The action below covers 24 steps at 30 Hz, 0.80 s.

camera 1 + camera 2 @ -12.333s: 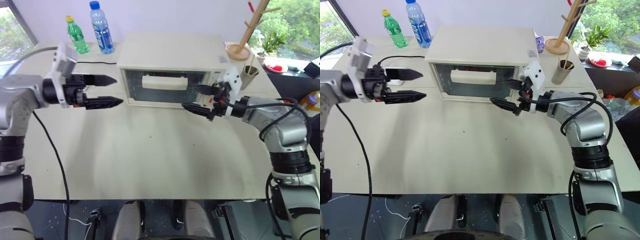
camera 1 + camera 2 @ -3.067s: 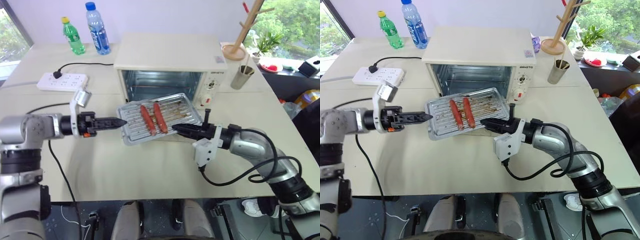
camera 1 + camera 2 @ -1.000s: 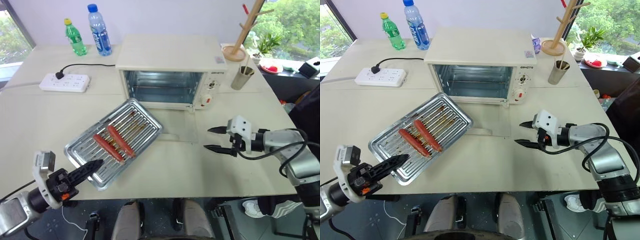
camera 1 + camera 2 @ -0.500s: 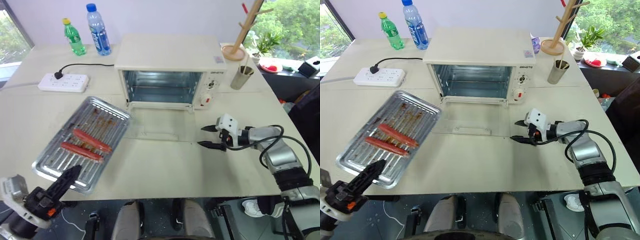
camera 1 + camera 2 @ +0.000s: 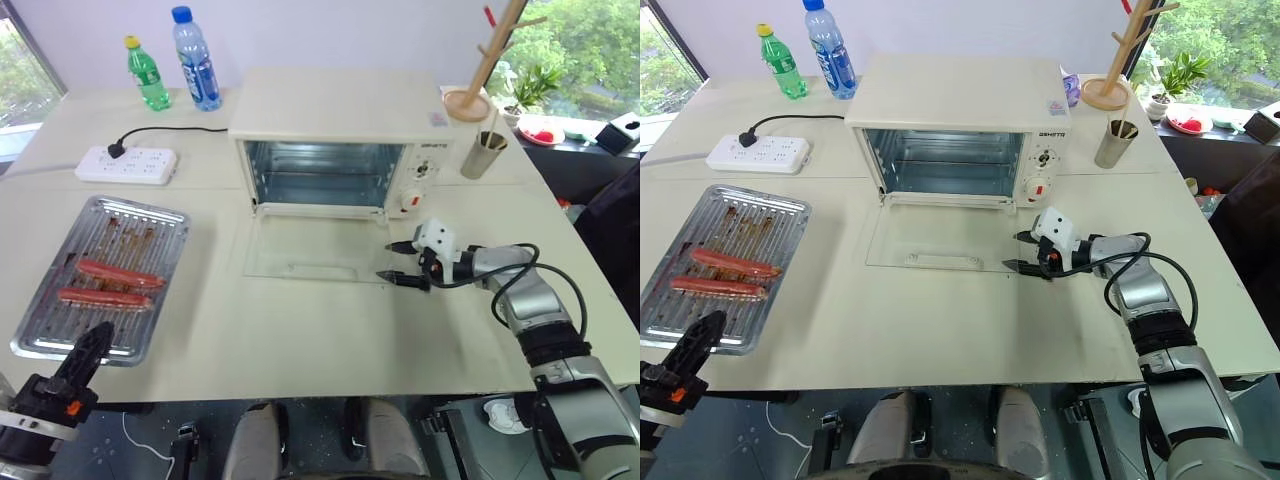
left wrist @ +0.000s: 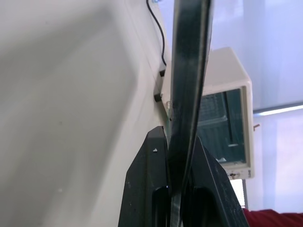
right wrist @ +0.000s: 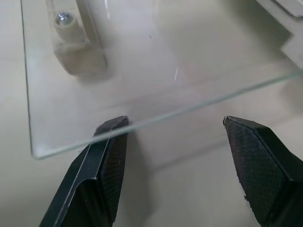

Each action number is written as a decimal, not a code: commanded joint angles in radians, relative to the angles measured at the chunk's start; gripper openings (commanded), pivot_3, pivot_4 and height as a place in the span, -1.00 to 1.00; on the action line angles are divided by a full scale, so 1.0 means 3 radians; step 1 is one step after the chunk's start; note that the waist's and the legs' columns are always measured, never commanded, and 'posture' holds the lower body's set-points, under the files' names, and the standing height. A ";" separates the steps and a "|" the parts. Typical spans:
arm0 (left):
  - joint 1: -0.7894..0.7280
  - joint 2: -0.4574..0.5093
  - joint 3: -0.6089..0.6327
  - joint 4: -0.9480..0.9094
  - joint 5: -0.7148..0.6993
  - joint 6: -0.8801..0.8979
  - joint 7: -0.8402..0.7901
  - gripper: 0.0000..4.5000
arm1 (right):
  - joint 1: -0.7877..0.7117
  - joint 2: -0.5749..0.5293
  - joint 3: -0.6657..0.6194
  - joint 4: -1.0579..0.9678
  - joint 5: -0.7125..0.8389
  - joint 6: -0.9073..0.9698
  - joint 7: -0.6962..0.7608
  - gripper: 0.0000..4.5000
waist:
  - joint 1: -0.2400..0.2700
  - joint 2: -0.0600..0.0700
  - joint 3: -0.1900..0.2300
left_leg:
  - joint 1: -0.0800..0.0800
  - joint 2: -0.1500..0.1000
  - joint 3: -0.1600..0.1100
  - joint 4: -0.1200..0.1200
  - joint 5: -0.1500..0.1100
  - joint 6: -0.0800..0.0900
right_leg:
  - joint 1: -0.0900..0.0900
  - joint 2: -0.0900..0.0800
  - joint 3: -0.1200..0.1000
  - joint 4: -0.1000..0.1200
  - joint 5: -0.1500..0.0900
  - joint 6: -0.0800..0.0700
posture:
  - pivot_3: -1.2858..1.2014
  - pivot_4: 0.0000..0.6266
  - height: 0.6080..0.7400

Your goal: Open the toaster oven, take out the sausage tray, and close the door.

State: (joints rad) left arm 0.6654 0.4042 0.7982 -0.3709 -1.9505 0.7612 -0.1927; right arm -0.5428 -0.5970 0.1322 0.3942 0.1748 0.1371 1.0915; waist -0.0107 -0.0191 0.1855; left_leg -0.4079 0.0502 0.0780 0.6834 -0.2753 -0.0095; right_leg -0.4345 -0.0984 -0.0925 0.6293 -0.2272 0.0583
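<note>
In the left eye view, the toaster oven (image 5: 340,135) stands at the back of the counter (image 5: 300,330) with its door (image 5: 315,247) folded down flat in front of it, and the inside is empty. The sausage tray (image 5: 100,275) is out of the oven, well to the left of it near the counter's front left corner, with two sausages (image 5: 110,284) lying across it. The left gripper (image 5: 85,350) has its jaws pressed together on the near rim of the tray. The right gripper (image 5: 393,262) is at the front right corner of the door, jaws apart, holding nothing. On the left of the oven are two bottles (image 5: 175,70) and a power strip (image 5: 128,165); on the right of the oven are a wooden rack (image 5: 490,55) and a metal cup (image 5: 482,152). In the left wrist view, the black fingers (image 6: 156,189) clamp the thin edge of the tray (image 6: 189,71), and the oven (image 6: 227,104) is seen beyond. In the right wrist view, the two fingers (image 7: 109,156) stand wide apart at the glass edge of the door (image 7: 142,61), one finger tip just under the glass corner; I cannot tell if it touches.
</note>
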 commanded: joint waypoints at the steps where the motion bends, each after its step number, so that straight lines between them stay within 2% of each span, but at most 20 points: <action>1: -0.0068 0.0113 0.0096 -0.0036 -0.0073 0.0047 0.0013 -1.00 | -0.0302 0.0004 -0.0368 -0.0320 0.0355 0.0340 -0.0083 0.45 | 0.0001 0.0002 0.0001 | -0.0001 0.0000 0.0000 0.0000 0.0000 0.0000 | -0.0001 0.0000 0.0000 0.0000 0.0000 0.0000 | 0.03 -0.52 0.73; 6: -0.0185 0.0267 0.0051 0.0031 -0.0073 0.0118 0.0064 -1.00 | -0.0315 -0.0047 -0.0550 -0.0712 0.0622 0.0783 -0.0090 0.45 | 0.0000 0.0002 0.0001 | -0.0003 0.0002 0.0000 -0.0003 0.0000 0.0000 | -0.0006 0.0000 0.0000 0.0000 0.0000 -0.0001 | 0.03 -0.52 0.73; 13: -0.0258 0.0559 -0.0040 0.0138 -0.0073 0.0410 -0.0035 -1.00 | 0.0305 -0.0338 -0.0465 -0.1548 0.0779 0.0984 0.0218 0.45 | 0.0010 0.0001 0.0001 | -0.0004 0.0003 0.0001 -0.0010 -0.0001 0.0000 | -0.0006 0.0001 -0.0001 -0.0002 -0.0001 -0.0002 | 0.03 -0.52 0.73; 19: -0.0221 0.1174 -0.0239 0.0229 0.0062 0.0969 -0.0493 -1.00 | 0.0557 -0.0664 -0.0531 -0.1921 0.0946 0.1091 0.0491 0.45 | 0.0004 0.0002 0.0002 | -0.0003 0.0004 0.0002 -0.0008 -0.0001 -0.0001 | -0.0011 -0.0001 -0.0001 -0.0001 -0.0001 -0.0002 | 0.03 -0.52 0.73; 24: -0.0609 0.1638 -0.0531 0.0450 0.0392 0.1275 -0.0923 -1.00 | 0.0663 -0.0859 -0.0637 -0.2109 0.1116 0.1244 0.0571 0.45 | 0.0015 0.0006 0.0004 | -0.0004 0.0004 0.0004 -0.0012 -0.0002 -0.0002 | -0.0015 0.0000 0.0000 -0.0002 -0.0001 -0.0003 | 0.03 -0.52 0.73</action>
State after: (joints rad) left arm 0.5036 0.8734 0.6474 -0.2463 -1.8511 1.1229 -0.4145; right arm -0.3439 -0.8359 -0.0190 -0.1958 0.4779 0.5000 1.2558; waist -0.0061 -0.0173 0.1867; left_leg -0.4093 0.0514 0.0792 0.6799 -0.2758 -0.0100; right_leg -0.4390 -0.0985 -0.0926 0.6287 -0.2277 0.0575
